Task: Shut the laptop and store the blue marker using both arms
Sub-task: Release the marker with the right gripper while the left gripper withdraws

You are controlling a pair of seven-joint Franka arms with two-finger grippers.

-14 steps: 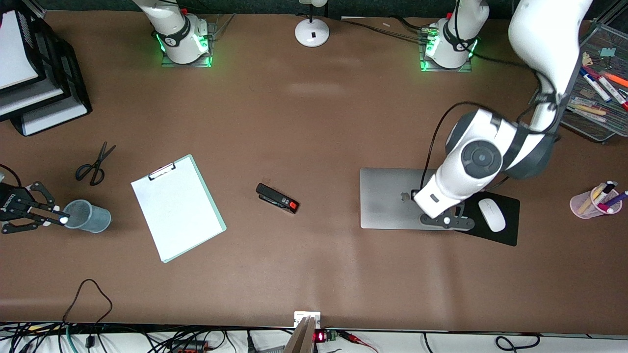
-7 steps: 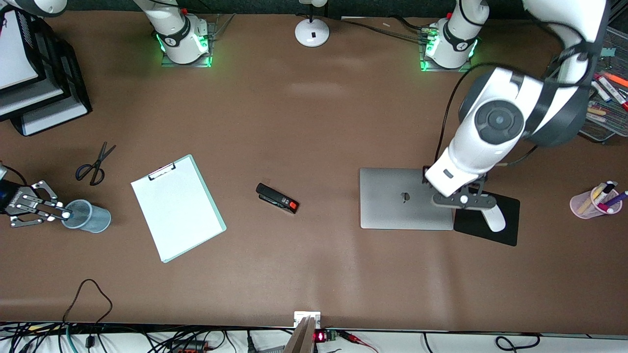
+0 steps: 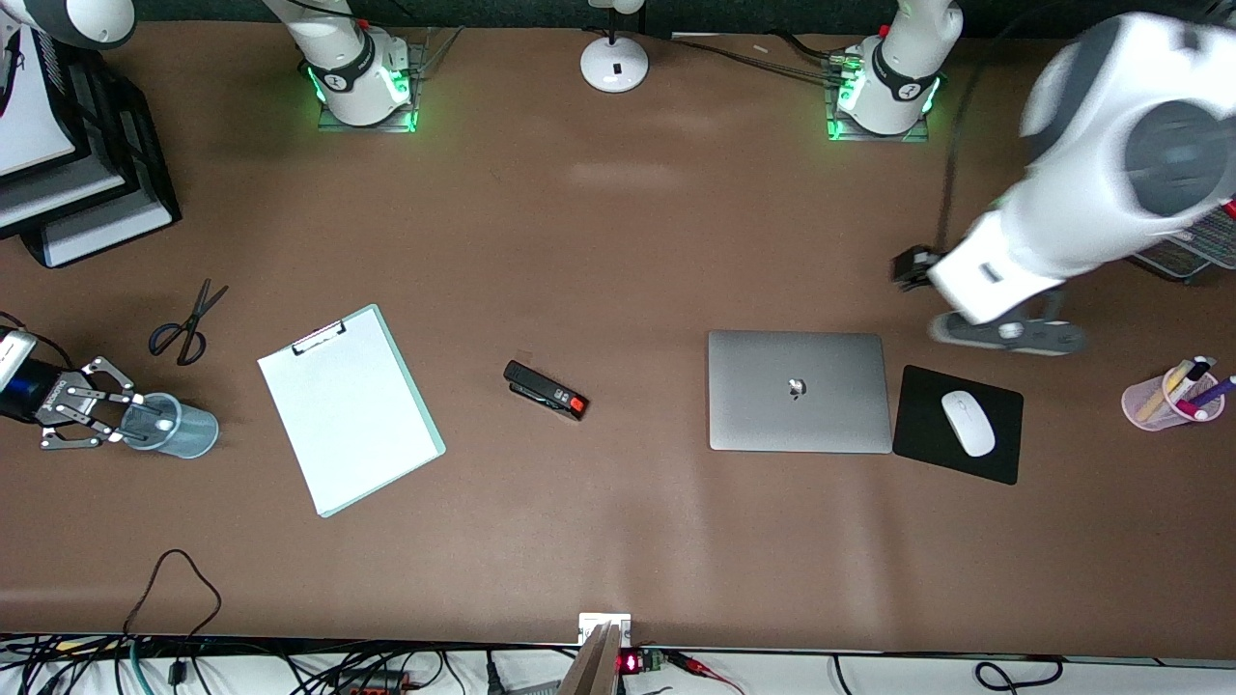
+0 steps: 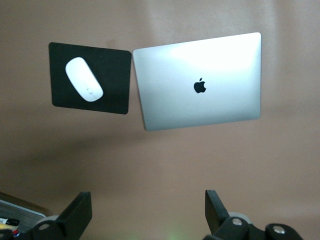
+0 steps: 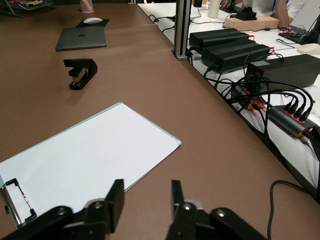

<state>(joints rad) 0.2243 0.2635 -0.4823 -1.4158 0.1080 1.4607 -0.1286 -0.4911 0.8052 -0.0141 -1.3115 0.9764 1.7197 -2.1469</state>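
The silver-grey laptop (image 3: 798,390) lies closed on the table, dark logo up; it also shows in the left wrist view (image 4: 200,82) and, small, in the right wrist view (image 5: 81,38). My left gripper (image 3: 1009,333) is open and empty, raised over bare table beside the laptop (image 4: 147,212). My right gripper (image 3: 121,423) is open at the mouth of a translucent grey-blue cup (image 3: 183,430), with nothing between its fingers (image 5: 145,200). A small white tip (image 3: 166,424) shows inside the cup. I cannot make out the blue marker's body.
Black mouse pad (image 3: 956,425) with white mouse (image 3: 968,423) beside the laptop. Stapler (image 3: 546,390), clipboard (image 3: 348,410) and scissors (image 3: 183,323) mid-table. Pink pen cup (image 3: 1173,396) and mesh tray (image 3: 1193,241) at the left arm's end. Black paper trays (image 3: 68,154) at the right arm's end.
My left gripper has risen off the laptop lid and swung away toward its own end of the table. The white tip at my right fingertips now sits inside the cup.
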